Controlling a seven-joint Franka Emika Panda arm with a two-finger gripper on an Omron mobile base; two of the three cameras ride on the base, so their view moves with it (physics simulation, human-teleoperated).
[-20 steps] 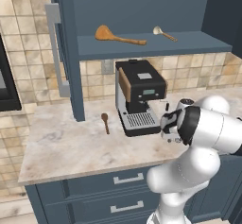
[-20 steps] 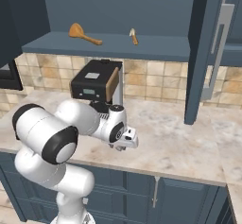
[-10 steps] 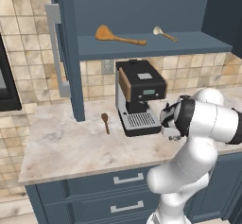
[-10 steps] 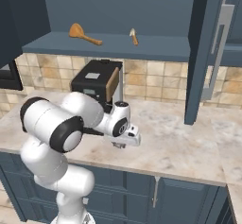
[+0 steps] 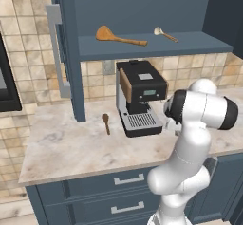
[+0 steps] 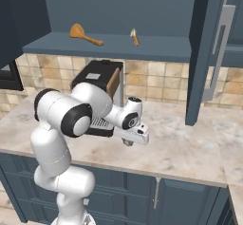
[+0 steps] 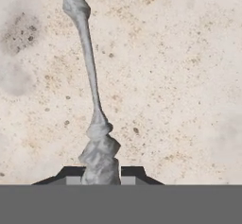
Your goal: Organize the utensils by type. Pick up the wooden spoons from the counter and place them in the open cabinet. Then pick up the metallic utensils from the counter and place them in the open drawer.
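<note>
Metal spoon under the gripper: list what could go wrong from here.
1. In the hand view the gripper sits at the wider end of the metal spoon, so the long free end may swing or slip out when lifted.
2. The coffee machine stands close beside the gripper; a swinging spoon could strike it.
3. The dark brown spoon lies beyond the machine, so reaching it later may be awkward.

The scene is evenly and brightly lit, with no glare. Soft shade is cast under the cabinet shelf (image 5: pixel 142 46) onto the tiles and behind the coffee machine (image 5: pixel 139 96). The counter (image 7: pixel 179 76) is seen sharply in the hand view, and the metal spoon (image 7: pixel 92 100) is rendered coarsely and blockily near the bottom.
</note>
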